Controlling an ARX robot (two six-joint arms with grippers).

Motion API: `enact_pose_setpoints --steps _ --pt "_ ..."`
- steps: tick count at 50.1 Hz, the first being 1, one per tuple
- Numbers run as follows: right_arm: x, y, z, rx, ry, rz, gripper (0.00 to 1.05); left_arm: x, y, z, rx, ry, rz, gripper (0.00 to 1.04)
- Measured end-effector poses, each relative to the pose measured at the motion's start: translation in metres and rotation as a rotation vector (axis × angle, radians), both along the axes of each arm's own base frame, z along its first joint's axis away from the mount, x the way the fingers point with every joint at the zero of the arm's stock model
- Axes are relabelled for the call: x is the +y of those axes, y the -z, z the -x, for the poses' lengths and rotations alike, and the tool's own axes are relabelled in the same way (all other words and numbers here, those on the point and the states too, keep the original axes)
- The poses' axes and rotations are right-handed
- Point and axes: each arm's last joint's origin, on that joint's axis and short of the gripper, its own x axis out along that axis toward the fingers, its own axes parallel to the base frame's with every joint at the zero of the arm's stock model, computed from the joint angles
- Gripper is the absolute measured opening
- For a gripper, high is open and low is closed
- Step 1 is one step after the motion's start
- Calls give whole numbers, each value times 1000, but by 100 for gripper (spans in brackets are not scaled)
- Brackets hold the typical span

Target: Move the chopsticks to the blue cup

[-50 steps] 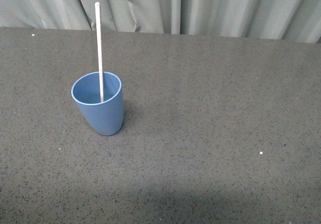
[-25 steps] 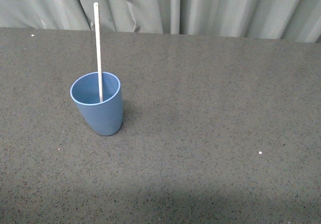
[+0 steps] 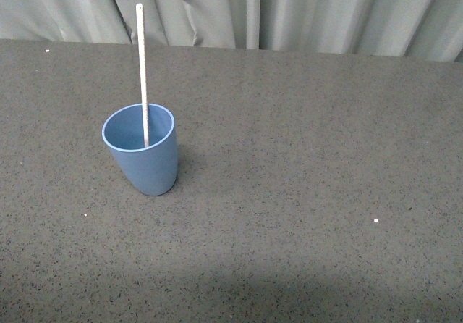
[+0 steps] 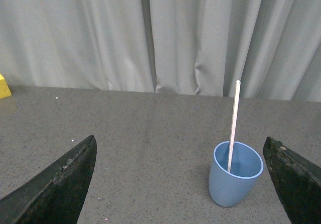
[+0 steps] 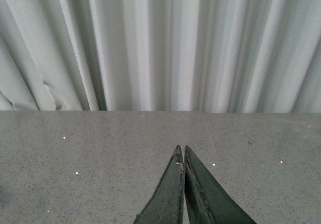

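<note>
In the blue cup (image 3: 140, 149), on the left part of the dark speckled table (image 3: 304, 193), stands the chopstick (image 3: 142, 69). Its lower end rests inside against the cup's inner wall, and its pale shaft rises nearly upright well above the rim, the top end crossing in front of the grey curtain (image 3: 289, 11) at the table's far edge. The cup stands upright with bare tabletop around it. A few tiny white specks lie scattered on the table.

Neither arm shows in the front view. In the left wrist view the cup (image 4: 235, 174) and chopstick (image 4: 232, 128) sit between the left gripper (image 4: 183, 184) fingers, nearer one finger than the other; the two dark fingers (image 4: 60, 184) are spread wide apart and hold nothing, touching neither cup nor stick. A small yellow block (image 4: 4, 87) shows at the table's edge near the curtain.

In the right wrist view the right gripper (image 5: 184, 156) has its fingertips pressed together with nothing between them, above bare table, pointing toward the curtain.
</note>
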Motion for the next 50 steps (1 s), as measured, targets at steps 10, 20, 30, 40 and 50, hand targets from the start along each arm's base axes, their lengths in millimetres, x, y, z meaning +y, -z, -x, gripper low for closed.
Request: enact_pose_setpoints --steps 10,20,30,40,50 --pt "0 0 3 1 0 0 1 0 0 0 0 0 0 98" --pt "0 3 13 3 -1 0 1 0 0 0 0 0 0 98" --pt "0 3 13 6 -1 2 18 0 0 0 0 0 0 98" --pt "0 3 13 6 -1 2 60 0 0 0 0 0 0 98" --pt "0 3 13 6 -1 2 96 0 0 0 0 0 0 98"
